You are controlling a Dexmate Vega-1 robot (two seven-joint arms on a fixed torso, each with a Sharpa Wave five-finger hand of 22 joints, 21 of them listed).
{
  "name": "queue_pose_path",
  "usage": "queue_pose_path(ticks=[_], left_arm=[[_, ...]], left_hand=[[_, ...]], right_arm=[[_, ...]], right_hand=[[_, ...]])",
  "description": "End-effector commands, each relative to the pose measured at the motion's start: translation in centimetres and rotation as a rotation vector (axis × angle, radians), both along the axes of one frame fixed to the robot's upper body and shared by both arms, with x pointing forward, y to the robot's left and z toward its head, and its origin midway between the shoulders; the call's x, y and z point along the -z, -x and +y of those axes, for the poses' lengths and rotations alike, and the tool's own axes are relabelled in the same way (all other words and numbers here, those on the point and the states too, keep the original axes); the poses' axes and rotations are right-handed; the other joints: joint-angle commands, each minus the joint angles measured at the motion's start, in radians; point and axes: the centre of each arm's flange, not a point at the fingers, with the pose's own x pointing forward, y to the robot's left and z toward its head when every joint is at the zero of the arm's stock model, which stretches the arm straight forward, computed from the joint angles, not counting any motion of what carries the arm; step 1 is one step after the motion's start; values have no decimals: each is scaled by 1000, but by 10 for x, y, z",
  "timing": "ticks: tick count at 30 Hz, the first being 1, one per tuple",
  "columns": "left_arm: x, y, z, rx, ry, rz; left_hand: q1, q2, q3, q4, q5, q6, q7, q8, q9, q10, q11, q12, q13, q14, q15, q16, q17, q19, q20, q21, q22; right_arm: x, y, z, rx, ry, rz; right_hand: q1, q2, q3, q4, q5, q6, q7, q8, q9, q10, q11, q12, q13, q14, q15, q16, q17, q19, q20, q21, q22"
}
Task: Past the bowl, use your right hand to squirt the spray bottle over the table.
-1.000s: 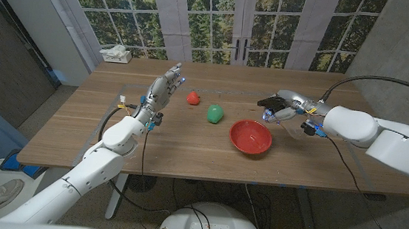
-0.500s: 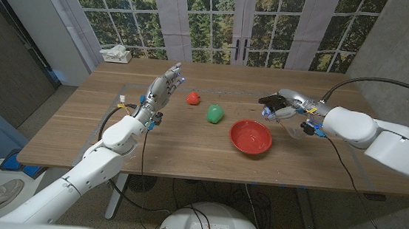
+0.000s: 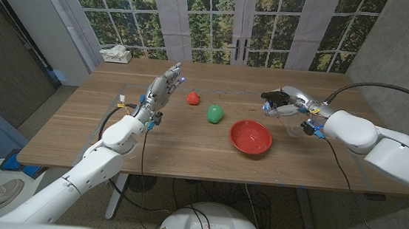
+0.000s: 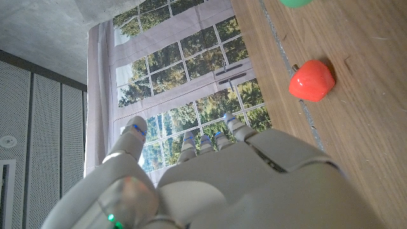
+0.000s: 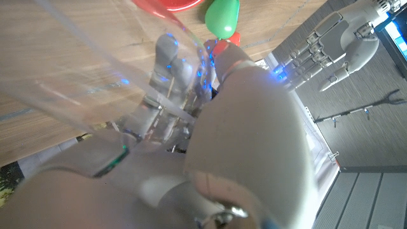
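Matt wooden table (image 3: 187, 139), glossy red bowl (image 3: 251, 136), clear plastic spray bottle (image 3: 288, 114).

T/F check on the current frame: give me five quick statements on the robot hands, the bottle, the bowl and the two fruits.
1. The right robot hand holds the spray bottle. True.
2. The bowl is blue. False: it is red.
3. The left robot hand grips the red fruit. False: it holds nothing, its fingers apart, and the fruit lies apart from it on the table.
4. The green fruit lies on the table between the red fruit and the bowl. True.
5. The bottle sits inside the bowl. False: it is in the right robot hand, beyond the bowl's far right rim.
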Motion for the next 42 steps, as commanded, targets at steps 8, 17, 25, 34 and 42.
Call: queue_pose_path(ticks=[8, 17, 25, 34, 42], left_arm=[[-2, -1, 0, 2, -6, 1], [-1, -2, 0, 8, -5, 4], [-1, 1, 3, 2, -4, 0], [0, 1, 6, 6, -1, 1], [0, 0, 10, 2, 1, 1]], left_hand=[[9, 1, 2, -7, 0, -1, -3, 0, 3, -7, 3, 2, 2, -14, -45, 2, 2, -6, -32, 1, 1], [10, 2, 1, -7, 0, 0, -5, 0, 3, -7, 3, 1, 2, -14, -45, 2, 2, -7, -31, 1, 1], [10, 2, 0, -8, 0, 1, -4, 0, 3, -7, 2, 2, 2, -14, -45, 2, 2, -7, -31, 1, 1], [11, 2, 0, -8, 0, 1, -4, 0, 3, -7, 2, 2, 2, -14, -45, 2, 2, -7, -31, 1, 1], [11, 3, -1, -8, 0, 1, -3, 0, 3, -7, 3, 2, 2, -14, -45, 2, 2, -7, -31, 1, 1]], right_arm=[[4, -4, -8, -39, -115, -39], [0, -10, -11, -81, -180, -54], [-2, -17, -12, -138, -283, -97], [-5, -31, -9, -182, -373, -125], [-8, -42, -8, -197, -434, -141]], right_hand=[[52, 64, -4, 0, -13, -76, -24, -144, -165, -47, -11, 19, 57, 41, -160, 398, 173, 56, -178, 20, -3], [57, 67, -5, -1, -16, -84, -29, -155, -172, -57, -15, 20, 65, 35, -160, 396, 173, 51, -179, 22, -6], [63, 74, -1, -2, -15, -90, -30, -162, -175, -66, -12, 23, 77, 26, -160, 393, 172, 45, -180, 18, -17], [69, 78, 2, -3, -13, -86, -32, -162, -172, -71, -11, 26, 86, 18, -160, 391, 172, 40, -181, 13, -28], [72, 78, 4, -3, -11, -82, -31, -166, -177, -75, -9, 28, 91, 12, -160, 391, 171, 41, -181, 15, -31]])
